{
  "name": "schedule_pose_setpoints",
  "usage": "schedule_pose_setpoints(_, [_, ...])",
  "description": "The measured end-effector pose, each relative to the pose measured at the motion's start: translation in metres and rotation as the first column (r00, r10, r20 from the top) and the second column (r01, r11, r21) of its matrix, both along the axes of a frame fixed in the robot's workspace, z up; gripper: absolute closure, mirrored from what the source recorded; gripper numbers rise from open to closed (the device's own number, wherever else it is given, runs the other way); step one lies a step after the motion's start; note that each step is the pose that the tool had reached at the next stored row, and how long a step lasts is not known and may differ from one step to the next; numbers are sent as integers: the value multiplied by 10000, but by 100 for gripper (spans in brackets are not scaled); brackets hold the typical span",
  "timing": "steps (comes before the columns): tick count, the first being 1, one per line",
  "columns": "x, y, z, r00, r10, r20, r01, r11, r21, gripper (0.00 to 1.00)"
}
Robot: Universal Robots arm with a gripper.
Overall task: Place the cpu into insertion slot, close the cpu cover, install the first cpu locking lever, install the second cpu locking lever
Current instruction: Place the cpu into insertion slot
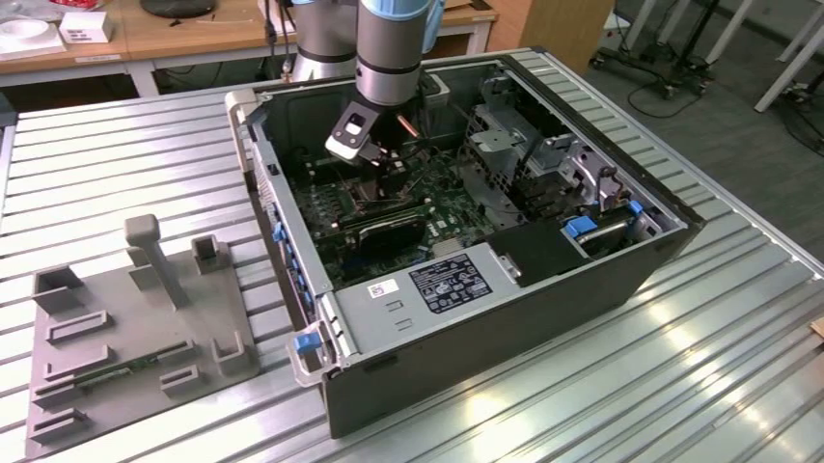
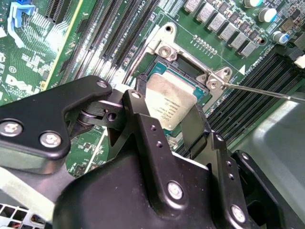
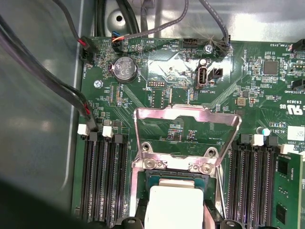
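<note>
A ribbed metal table (image 1: 103, 164) carries an open computer case (image 1: 515, 318), with wooden desks (image 1: 193, 39) behind. Inside, the gripper (image 2: 169, 112) clamps the cpu (image 2: 174, 98) by two opposite edges at the insertion slot (image 2: 164, 50). The cpu cover (image 3: 186, 112) stands swung open.

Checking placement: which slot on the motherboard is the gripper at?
The square, silver-rimmed insertion slot under the cpu, not the long black memory slots.

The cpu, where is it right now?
In both wrist views the cpu is held in the gripper right over the insertion slot, beside the open cpu cover.
</note>
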State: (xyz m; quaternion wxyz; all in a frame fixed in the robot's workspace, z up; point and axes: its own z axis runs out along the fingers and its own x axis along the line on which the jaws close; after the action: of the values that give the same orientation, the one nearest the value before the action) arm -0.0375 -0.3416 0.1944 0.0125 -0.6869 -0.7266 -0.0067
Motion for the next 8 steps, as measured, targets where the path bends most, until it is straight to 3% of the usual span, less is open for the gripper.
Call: schedule_pose_setpoints(8, [0,1,-3,10000,0,1,0,10000,2,46])
